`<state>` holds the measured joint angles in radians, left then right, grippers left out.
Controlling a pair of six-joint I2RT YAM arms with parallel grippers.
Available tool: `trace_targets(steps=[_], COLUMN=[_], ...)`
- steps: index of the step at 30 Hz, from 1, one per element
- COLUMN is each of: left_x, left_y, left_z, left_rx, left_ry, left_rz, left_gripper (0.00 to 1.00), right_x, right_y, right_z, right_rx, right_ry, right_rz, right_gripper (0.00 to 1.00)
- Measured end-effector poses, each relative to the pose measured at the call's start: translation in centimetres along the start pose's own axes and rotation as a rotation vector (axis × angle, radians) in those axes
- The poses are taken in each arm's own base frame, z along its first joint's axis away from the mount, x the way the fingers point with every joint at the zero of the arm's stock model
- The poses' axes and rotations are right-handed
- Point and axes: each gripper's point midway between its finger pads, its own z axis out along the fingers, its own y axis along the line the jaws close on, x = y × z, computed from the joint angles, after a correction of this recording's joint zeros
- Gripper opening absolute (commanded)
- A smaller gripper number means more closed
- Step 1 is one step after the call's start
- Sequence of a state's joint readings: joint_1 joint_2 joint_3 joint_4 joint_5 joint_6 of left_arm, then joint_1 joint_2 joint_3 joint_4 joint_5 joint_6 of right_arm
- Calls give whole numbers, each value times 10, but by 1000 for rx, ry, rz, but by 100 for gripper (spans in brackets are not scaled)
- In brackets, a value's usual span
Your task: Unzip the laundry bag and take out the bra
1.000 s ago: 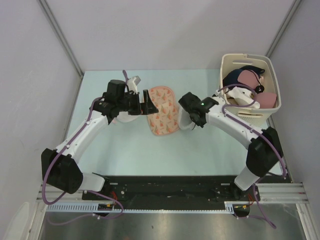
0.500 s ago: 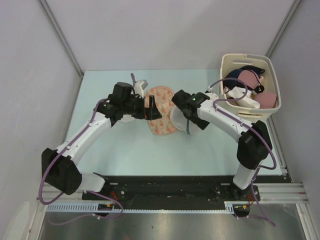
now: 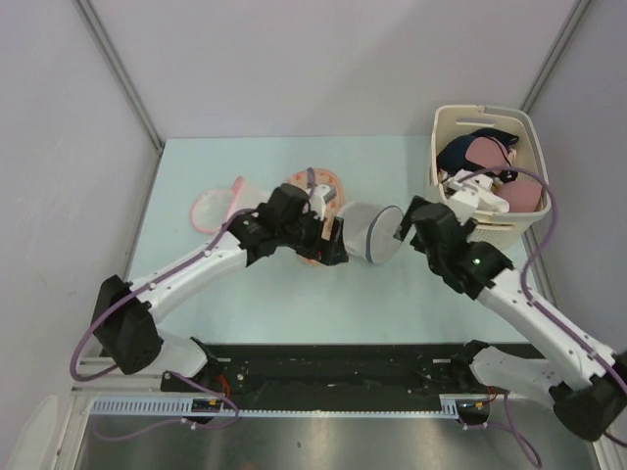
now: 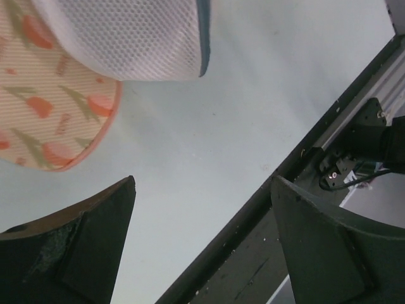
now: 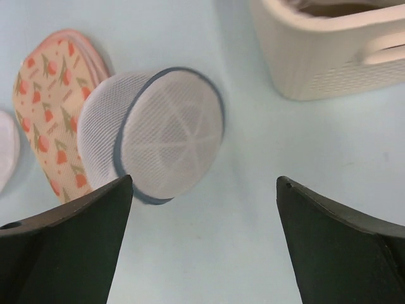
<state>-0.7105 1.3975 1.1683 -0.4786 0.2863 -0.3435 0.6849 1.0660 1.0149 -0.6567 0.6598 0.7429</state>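
The laundry bag (image 3: 369, 232) is a white mesh drum with blue trim, lying on its side at the table's middle; its round end (image 5: 171, 133) faces my right gripper. No zip shows. To its left lies a flat tulip-printed pink oval (image 3: 312, 188) (image 5: 50, 107) (image 4: 44, 107); whether that is the bra I cannot tell. My left gripper (image 3: 334, 243) (image 4: 202, 183) is open just left of the bag, holding nothing. My right gripper (image 3: 403, 225) (image 5: 204, 183) is open just right of the bag, apart from it.
A cream basket (image 3: 530, 211) (image 5: 329, 57) full of garments stands at the back right. A pale pink-rimmed piece (image 3: 216, 207) with a strap lies at the back left. The black rail at the table's near edge (image 4: 297, 190) shows under the left gripper.
My right gripper opened, let go of the mesh bag and drew back to the right. The left arm swung right to the bag, uncovering the pink-rimmed piece.
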Motion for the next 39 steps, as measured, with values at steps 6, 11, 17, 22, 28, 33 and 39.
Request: trace_targets(steps=[6,11,17,22,28,33,39], left_x=[43,49,15,-15,-33,-50,-117], left_y=[-25,-23,-5,0,-2,-15,-6], left_z=[46,82,113,139,171,154,75], left_rx=[-9,-135,-294,-350,-367,-261,62], left_ry=[77,51,-90,-171,-190,-146,-160], left_rz=[-42,-79,-133,-149,-154,-165,-337], left_gripper=[88,88,85,58,0,0,0], right_x=[-25,-27,-32,-33,-29,-18,8], right_y=[-40,-59,-78,-84,-90,-92,-61], right_z=[-16,-20,-38,-49,-56,-57,-50], right_rx=[22,48,46,30,26,13,-185], right_ry=[-64,-65,-83,-90,-81,-44,72], right_rz=[62,68,97,105,105,77,67], right_gripper=[98,98,97,96,96,98,98])
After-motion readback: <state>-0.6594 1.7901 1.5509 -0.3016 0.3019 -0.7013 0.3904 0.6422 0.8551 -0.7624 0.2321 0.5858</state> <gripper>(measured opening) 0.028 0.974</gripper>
